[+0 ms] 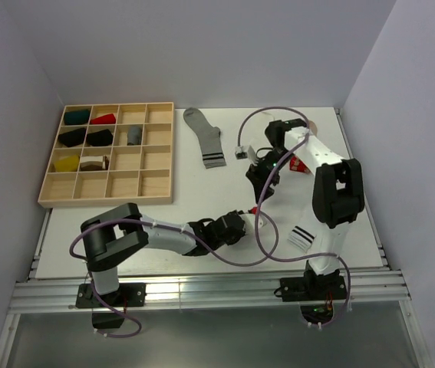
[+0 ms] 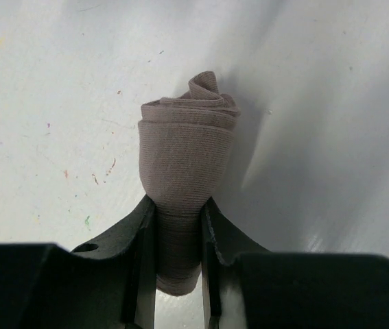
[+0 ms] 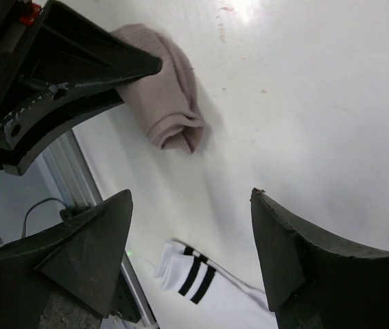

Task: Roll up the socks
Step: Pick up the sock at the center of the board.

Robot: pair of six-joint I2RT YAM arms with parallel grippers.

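Note:
A taupe sock (image 2: 186, 154) is wound into a tight roll on the white table. My left gripper (image 2: 179, 205) is shut on the roll's lower end, one finger on each side. In the right wrist view the same roll (image 3: 173, 113) lies under the left gripper's fingers (image 3: 64, 65). My right gripper (image 3: 191, 194) hangs open above the table with nothing between its fingers. From above, the left gripper (image 1: 238, 225) and right gripper (image 1: 264, 178) are close together mid-table. A grey sock with dark cuff stripes (image 1: 205, 136) lies flat at the back. A white sock with black stripes (image 1: 302, 236) (image 3: 193, 275) lies near the right arm's base.
A wooden compartment tray (image 1: 110, 201) stands at the back left. Rolled socks in dark, red, grey, yellow and white fill several of its left cells. A purple cable (image 1: 259, 230) loops across the table between the arms. The metal rail (image 1: 202, 291) marks the near edge.

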